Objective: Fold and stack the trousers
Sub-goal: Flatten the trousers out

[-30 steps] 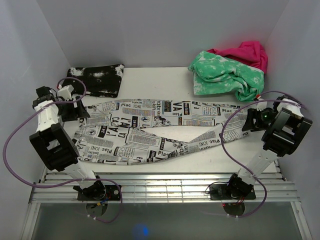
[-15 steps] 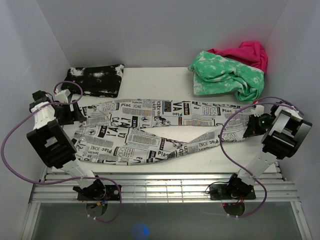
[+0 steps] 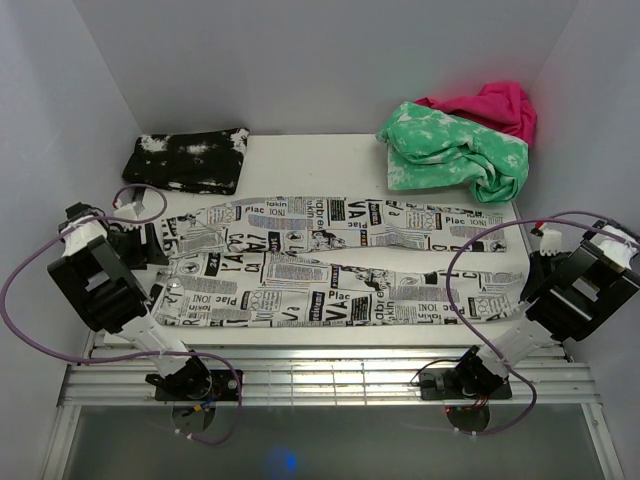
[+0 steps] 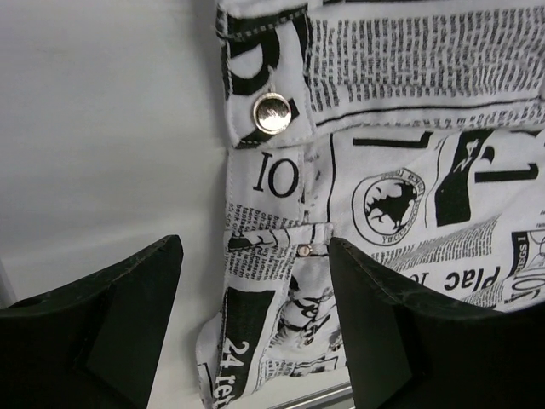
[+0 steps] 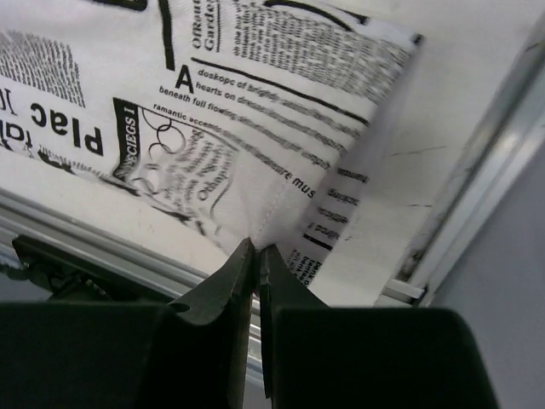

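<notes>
The trousers [image 3: 330, 265], white with black newspaper print, lie stretched across the table, waist at the left and leg ends at the right. My left gripper [image 3: 150, 245] is at the waist end, open. In the left wrist view the waistband [image 4: 264, 281] with its metal button [image 4: 272, 112] lies between the wide-apart fingers [image 4: 111, 332]. My right gripper [image 3: 533, 272] is at the near right, shut on the end of the near leg. In the right wrist view the jaws pinch a fold of the printed cloth [image 5: 255, 111] at its hem.
A black white-speckled folded garment [image 3: 185, 160] lies at the back left. A green-and-white mottled garment [image 3: 450, 150] and a pink one [image 3: 490, 105] are piled at the back right. A metal rail [image 3: 320, 365] runs along the table's near edge. Walls stand close on both sides.
My right gripper has shut on the near leg's end and drawn it right and towards the near edge, straightening the leg. My left gripper has shifted slightly left and nearer.
</notes>
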Controlling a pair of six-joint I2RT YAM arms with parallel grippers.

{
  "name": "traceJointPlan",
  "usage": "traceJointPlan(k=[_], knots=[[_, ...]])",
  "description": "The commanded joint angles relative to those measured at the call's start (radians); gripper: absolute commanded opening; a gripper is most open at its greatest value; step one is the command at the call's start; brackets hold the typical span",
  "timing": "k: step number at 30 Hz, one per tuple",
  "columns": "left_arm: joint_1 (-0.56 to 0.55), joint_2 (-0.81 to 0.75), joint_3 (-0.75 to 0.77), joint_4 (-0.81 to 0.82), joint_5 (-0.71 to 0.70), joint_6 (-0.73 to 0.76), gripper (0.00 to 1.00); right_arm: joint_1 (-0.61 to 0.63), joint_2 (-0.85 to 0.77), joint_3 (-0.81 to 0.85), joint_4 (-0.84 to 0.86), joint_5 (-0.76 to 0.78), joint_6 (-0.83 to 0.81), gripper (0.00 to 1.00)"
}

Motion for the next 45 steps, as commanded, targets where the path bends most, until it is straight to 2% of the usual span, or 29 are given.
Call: traceJointPlan(k=[1, 5, 13, 20, 21, 22, 23, 25, 26, 29, 31, 35, 36, 39, 45], knots=[[0.007, -0.056, -0.038, -0.049, 0.007, 0.106, 0.80, -0.036, -0.023, -0.123, 0.007, 0.050, -0.112, 0.08], [0.012, -0.098, -0.108, -0.105, -0.006, 0.177, 0.79, -0.042, -0.058, -0.199, 0.054, 0.096, -0.159, 0.08], [0.114, -0.185, -0.190, -0.105, -0.069, 0.273, 0.80, -0.087, -0.100, -0.160, 0.142, 0.199, -0.202, 0.08], [0.174, -0.171, -0.189, -0.099, -0.066, 0.318, 0.74, -0.095, -0.097, -0.163, 0.153, 0.246, -0.242, 0.08], [0.176, -0.167, -0.167, -0.099, -0.045, 0.312, 0.74, -0.093, -0.095, -0.145, 0.142, 0.240, -0.250, 0.14], [0.174, -0.152, -0.102, -0.103, -0.020, 0.301, 0.74, -0.093, -0.097, -0.121, 0.113, 0.222, -0.263, 0.27], [0.174, -0.139, -0.058, -0.113, 0.047, 0.290, 0.76, -0.093, -0.098, -0.090, 0.090, 0.161, -0.270, 0.59], [0.159, -0.098, 0.041, -0.151, 0.105, 0.258, 0.79, -0.084, -0.108, 0.011, 0.062, 0.104, -0.259, 0.86], [0.150, -0.042, 0.147, -0.168, 0.145, 0.247, 0.79, -0.076, -0.108, 0.046, 0.026, 0.051, -0.261, 0.90], [0.090, 0.060, 0.311, -0.205, 0.172, 0.200, 0.80, -0.027, -0.094, 0.154, -0.016, -0.031, -0.236, 0.87], [0.040, 0.089, 0.361, -0.193, 0.204, 0.171, 0.79, 0.025, -0.079, 0.192, -0.007, -0.060, -0.193, 0.80], [-0.077, 0.143, 0.413, -0.108, 0.175, 0.060, 0.78, 0.161, -0.048, 0.203, 0.062, -0.088, -0.057, 0.65], [-0.124, 0.166, 0.428, -0.097, 0.175, 0.039, 0.78, 0.221, -0.040, 0.205, 0.106, -0.090, -0.031, 0.65], [-0.204, 0.212, 0.427, -0.053, 0.156, -0.035, 0.76, 0.330, -0.003, 0.212, 0.230, -0.086, 0.113, 0.61], [-0.274, 0.237, 0.324, 0.024, 0.109, -0.099, 0.74, 0.482, 0.142, 0.263, 0.367, -0.030, 0.261, 0.59]])
